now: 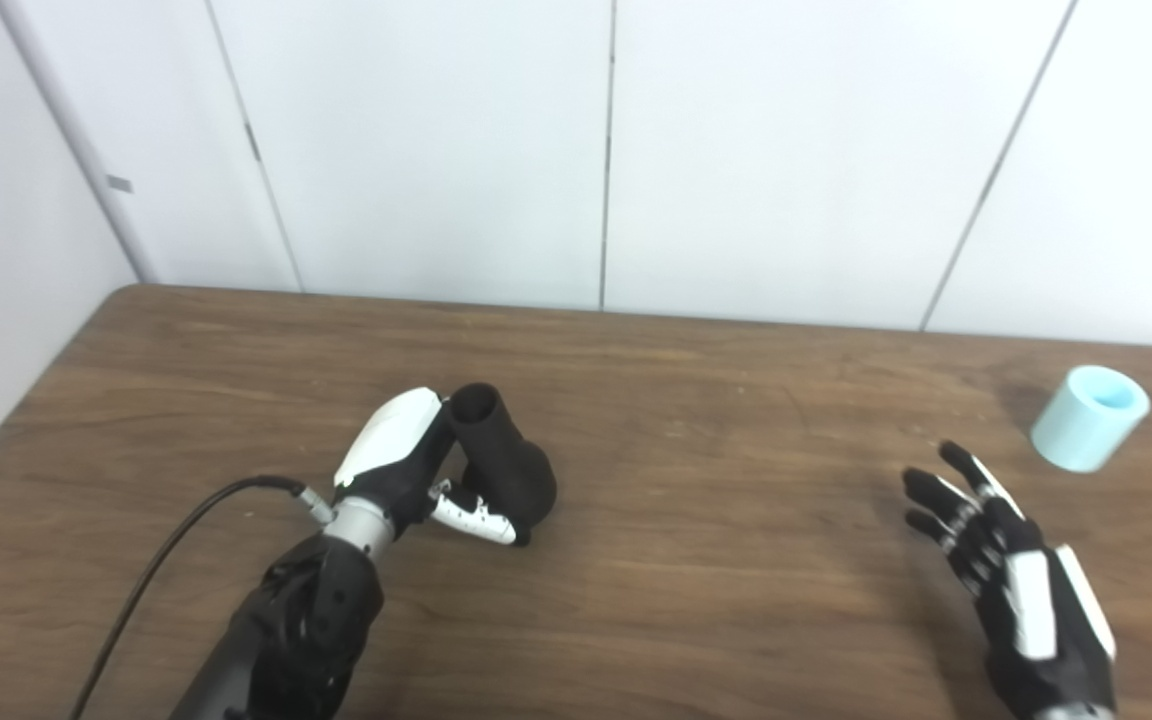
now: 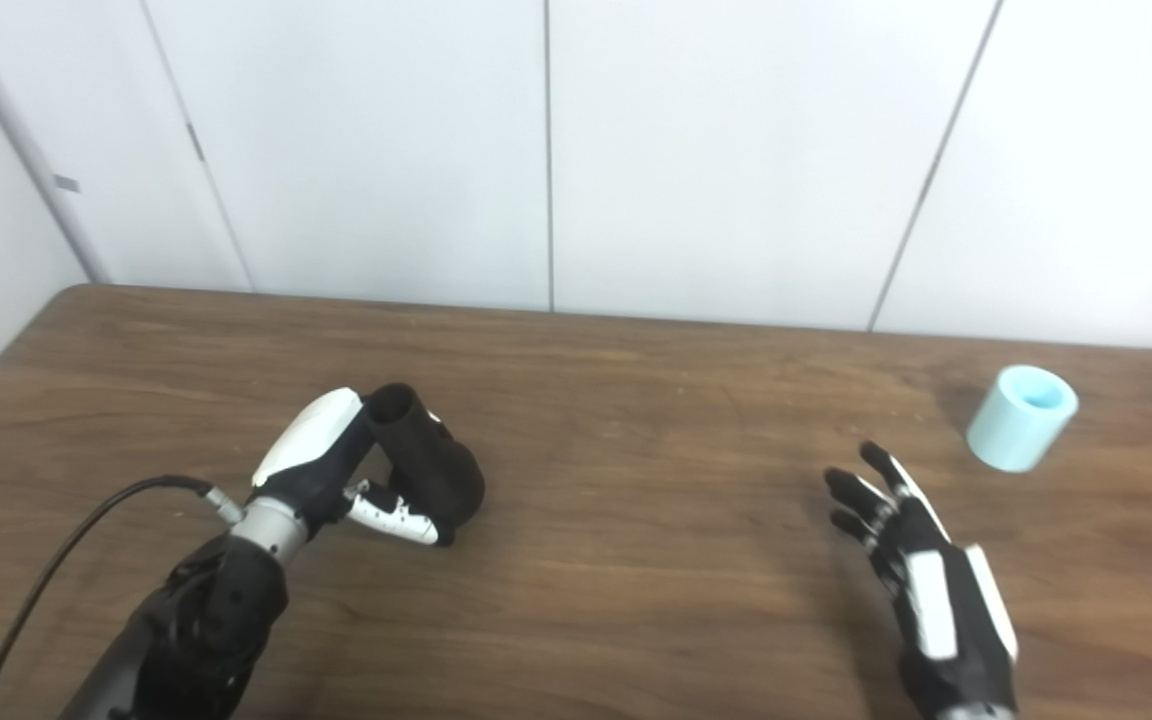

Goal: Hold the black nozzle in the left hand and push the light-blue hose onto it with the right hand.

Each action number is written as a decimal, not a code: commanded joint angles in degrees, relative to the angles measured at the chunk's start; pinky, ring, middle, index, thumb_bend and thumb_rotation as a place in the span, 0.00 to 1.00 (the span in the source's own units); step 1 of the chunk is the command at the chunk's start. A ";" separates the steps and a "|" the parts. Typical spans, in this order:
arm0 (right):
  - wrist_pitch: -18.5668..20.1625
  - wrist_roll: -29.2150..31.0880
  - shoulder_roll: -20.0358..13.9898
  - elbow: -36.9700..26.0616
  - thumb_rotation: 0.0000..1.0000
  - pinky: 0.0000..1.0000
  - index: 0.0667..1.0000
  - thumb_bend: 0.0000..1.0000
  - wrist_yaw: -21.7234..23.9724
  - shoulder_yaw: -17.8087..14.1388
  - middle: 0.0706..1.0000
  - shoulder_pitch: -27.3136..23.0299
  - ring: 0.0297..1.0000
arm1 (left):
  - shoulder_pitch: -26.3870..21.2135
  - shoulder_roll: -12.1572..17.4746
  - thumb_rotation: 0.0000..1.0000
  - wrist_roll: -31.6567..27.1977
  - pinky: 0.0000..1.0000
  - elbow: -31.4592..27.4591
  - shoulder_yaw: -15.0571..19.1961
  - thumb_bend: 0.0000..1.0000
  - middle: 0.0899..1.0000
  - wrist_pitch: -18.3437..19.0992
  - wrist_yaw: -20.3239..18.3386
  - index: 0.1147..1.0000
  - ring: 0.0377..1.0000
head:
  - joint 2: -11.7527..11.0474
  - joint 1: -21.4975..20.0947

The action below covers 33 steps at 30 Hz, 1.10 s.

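Left hand [image 1: 406, 470] wrapped around black nozzle [image 1: 506, 460], which it holds left of centre. Right hand [image 1: 1011, 560] spread, holding nothing. Light-blue hose [image 1: 1086, 420] lies apart at far right, just beyond its fingertips.

our left hand [image 1: 416, 470] sits at centre-left, palm turned inward, fingers and thumb wrapped around the black nozzle [image 1: 506, 460]; a cable leaves its wrist. our right hand [image 1: 1006, 560] hovers at lower right, back facing up, fingers spread apart and extended forward, holding nothing. both forearms enter from the bottom edge.
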 commanded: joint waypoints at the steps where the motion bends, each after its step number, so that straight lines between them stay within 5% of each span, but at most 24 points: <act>1: 0.08 0.06 -0.16 -3.00 0.98 0.86 0.93 0.54 -0.46 0.08 0.81 -1.28 0.88 | -1.00 -0.42 0.00 1.32 1.00 -2.07 -0.50 0.52 0.48 -2.18 0.40 0.39 0.68 | 0.13 -0.31; 18: 4.24 -2.08 -0.85 -7.17 1.00 0.98 0.94 0.52 -0.82 -0.26 0.78 -0.65 0.95 | 4.60 -5.66 0.00 2.90 1.00 -4.11 -5.59 0.52 0.47 -6.70 -0.42 0.39 0.78 | 1.19 -3.92; 33: 8.41 -1.07 -0.37 -10.58 1.00 0.95 0.95 0.51 -0.88 -1.05 0.82 0.14 0.91 | 9.59 -8.44 0.00 7.82 1.00 -3.12 -11.32 0.52 0.47 -7.83 -2.13 0.39 0.80 | 1.66 -5.61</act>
